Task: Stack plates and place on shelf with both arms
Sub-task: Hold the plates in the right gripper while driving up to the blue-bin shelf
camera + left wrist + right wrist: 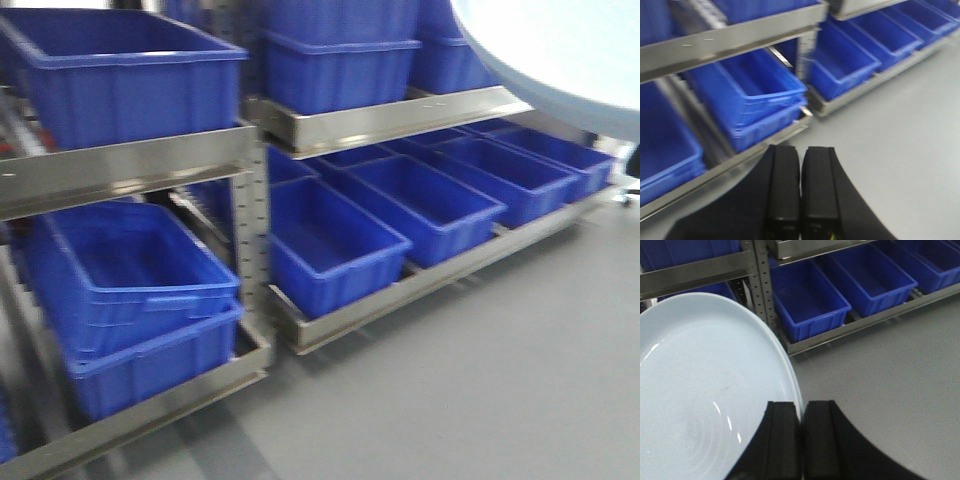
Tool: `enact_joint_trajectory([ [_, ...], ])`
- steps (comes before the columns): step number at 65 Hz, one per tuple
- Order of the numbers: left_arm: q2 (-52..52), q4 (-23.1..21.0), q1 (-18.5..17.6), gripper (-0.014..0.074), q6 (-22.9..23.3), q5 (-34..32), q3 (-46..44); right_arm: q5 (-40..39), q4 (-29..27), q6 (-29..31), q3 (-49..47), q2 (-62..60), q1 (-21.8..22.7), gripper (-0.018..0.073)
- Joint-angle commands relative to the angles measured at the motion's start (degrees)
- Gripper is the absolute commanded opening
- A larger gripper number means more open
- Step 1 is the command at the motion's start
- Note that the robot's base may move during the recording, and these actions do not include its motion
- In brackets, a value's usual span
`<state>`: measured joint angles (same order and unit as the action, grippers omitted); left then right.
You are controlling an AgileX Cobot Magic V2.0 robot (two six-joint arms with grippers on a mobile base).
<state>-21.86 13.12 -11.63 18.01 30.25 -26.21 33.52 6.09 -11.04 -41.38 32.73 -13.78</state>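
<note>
— What lies around the robot?
— A grey floor and steel shelving in 2 tiers, loaded with open blue bins (the front view is blurred, so finer detail is lost).
— And where is the plate?
— 1 glossy, pale bluish-white plate shows. It hangs in the air in front of the shelving and over the floor, touching neither. In the front view only its edge is seen, in the upper right corner, above the bins at that end.
— What holds it there?
— The right hand. Its 2 black fingers are clamped on the plate's rim: the left finger lies over the plate's face, and the rim runs down into the narrow slit between the 2.
— Is a 2nd plate stacked beneath it?
— That cannot be told from these views. Faint concentric rings show inside the plate that is visible.
— And the other arm?
— The left hand has its fingers pressed together with nothing between them. It hangs over the floor near the lower tier, where 2 bins sit nested, the upper bin tilted.
</note>
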Motion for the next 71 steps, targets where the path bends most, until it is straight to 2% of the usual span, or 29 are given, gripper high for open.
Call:
enact_joint_trajectory([
  [1,-0.7,0.4,0.1,0.0083,0.3,-4.8,-1.6,-5.4,0.5,0.1,-2.0,0.1,0.4,0.0022],
  [71,-0.7,0.4,0.1,0.0083,0.3,-4.8,-1.6,-5.4,0.5,0.1,-2.0,0.1,0.4,0.0022],
])
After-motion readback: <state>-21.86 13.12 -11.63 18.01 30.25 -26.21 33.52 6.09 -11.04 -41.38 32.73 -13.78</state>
